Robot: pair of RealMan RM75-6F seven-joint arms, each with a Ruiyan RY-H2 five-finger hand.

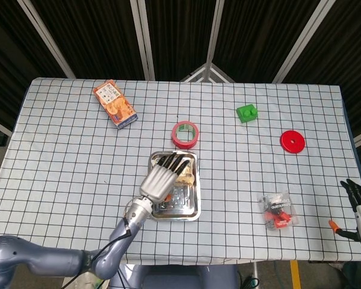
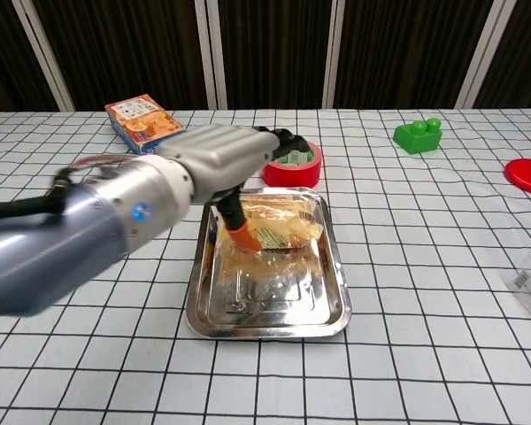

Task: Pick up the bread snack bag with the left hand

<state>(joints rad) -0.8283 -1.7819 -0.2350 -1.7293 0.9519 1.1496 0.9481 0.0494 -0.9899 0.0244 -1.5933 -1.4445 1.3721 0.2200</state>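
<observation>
The clear, crinkly plastic bread snack bag with pale yellow-brown contents lies in the far half of the shiny rectangular steel tray, near the middle of the checked tablecloth; a red tape roll sits just beyond the tray's far edge, and an orange snack box lies well apart at the far left. The left hand hangs over the bag with fingers spread and extended toward the far side; in the chest view its orange-tipped thumb reaches down to the bag's left end, but whether it touches is unclear, and nothing appears clasped, so the hand reads as open and empty. The right hand shows only partly at the near right edge of the table; its state cannot be told.

The bag looks light, soft and slippery, likely to crumple and slide on the polished metal; its contents may crush under a hard squeeze; a gentle pinch across the puffy middle, thumb on one side and fingers on the other, seems safest; the tray's raised rim may hamper a low approach.
</observation>
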